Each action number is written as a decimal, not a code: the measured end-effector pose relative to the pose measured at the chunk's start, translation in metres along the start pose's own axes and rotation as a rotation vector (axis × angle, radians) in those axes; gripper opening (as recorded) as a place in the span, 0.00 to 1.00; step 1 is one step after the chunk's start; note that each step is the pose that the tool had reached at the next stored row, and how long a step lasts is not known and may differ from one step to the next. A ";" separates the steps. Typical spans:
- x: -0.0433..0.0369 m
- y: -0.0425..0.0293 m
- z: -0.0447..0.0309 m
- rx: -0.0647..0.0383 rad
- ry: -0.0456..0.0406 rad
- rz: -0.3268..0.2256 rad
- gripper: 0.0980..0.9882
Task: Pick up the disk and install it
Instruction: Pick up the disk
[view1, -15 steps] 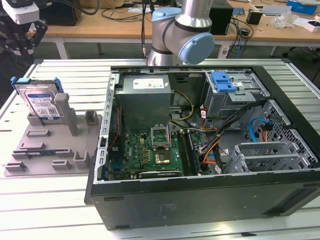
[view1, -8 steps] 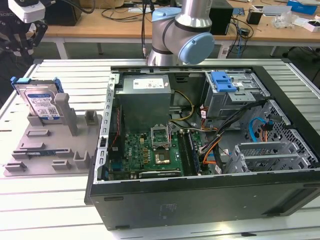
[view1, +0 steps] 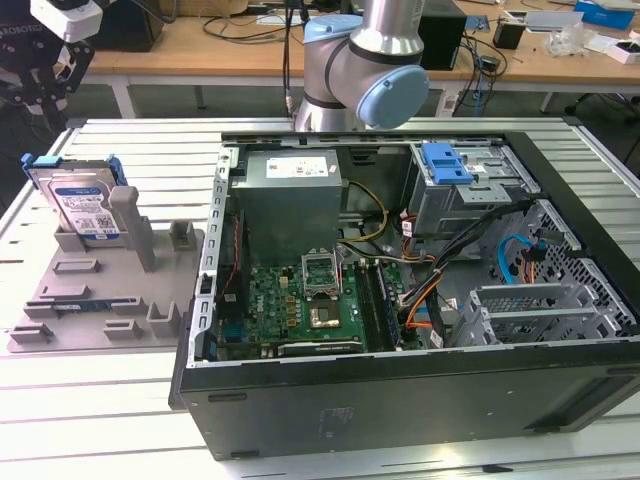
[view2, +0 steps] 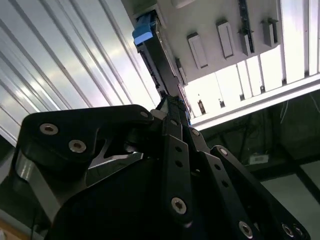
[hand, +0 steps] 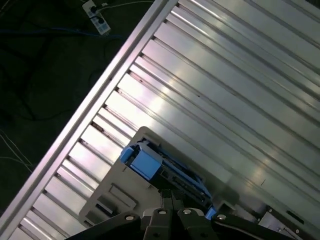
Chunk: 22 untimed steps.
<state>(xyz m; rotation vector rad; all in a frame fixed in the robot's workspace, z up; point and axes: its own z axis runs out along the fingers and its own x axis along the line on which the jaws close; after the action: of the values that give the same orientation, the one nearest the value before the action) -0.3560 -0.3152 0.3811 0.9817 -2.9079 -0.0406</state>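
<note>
Gripper (view2: 170, 106): tips look drawn together, nothing held. Disk (view1: 82, 205) stands on edge in the grey fixture (view1: 100, 300), straight beyond the tips, apart. Probably rigid, dense and shock-sensitive, with slick metal faces. Best pinched across the flat faces near the upper edge, inside the blue carrier (hand: 145, 161).

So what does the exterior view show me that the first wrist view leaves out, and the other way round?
Exterior view: the open computer case with its green motherboard, a blue bracket on the drive cage, the robot arm, and desks behind.

First wrist view: the dark floor past the table's edge, with a power strip and cables.

Both: the disk in its blue carrier, standing in the grey holder; the ribbed metal table; and the gripper close above the disk.
</note>
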 end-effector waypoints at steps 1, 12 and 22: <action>0.0000 0.0000 0.0001 0.001 0.0009 -0.017 0.01; -0.0001 -0.0001 0.0015 0.014 0.0127 -0.244 0.01; -0.0002 -0.0001 0.0027 0.026 0.0234 -0.452 0.01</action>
<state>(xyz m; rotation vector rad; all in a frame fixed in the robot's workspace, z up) -0.3560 -0.3152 0.3784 1.6072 -2.6079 -0.0155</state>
